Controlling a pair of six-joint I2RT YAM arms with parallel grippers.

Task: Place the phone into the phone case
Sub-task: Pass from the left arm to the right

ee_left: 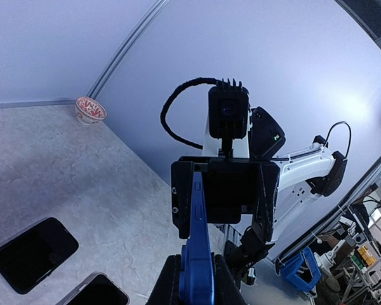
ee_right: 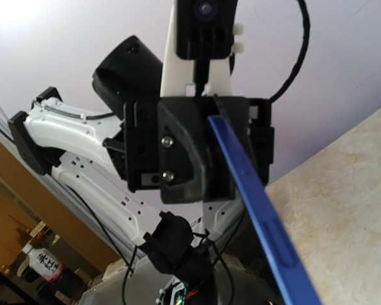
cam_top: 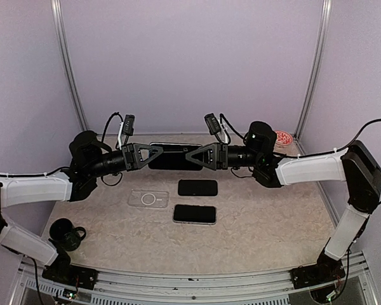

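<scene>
Gripping phone end: left tool; right tool opposite.

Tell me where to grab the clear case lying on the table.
Probably the left short rim of the clear case, coming down from above. It lies flat with its long axis left to right, and a black phone sits close to its right end, leaving the left end freer.

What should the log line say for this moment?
left gripper: shut on blue-edged device | right gripper: at its other end, grip unclear | clear case: empty, flat on table
</scene>
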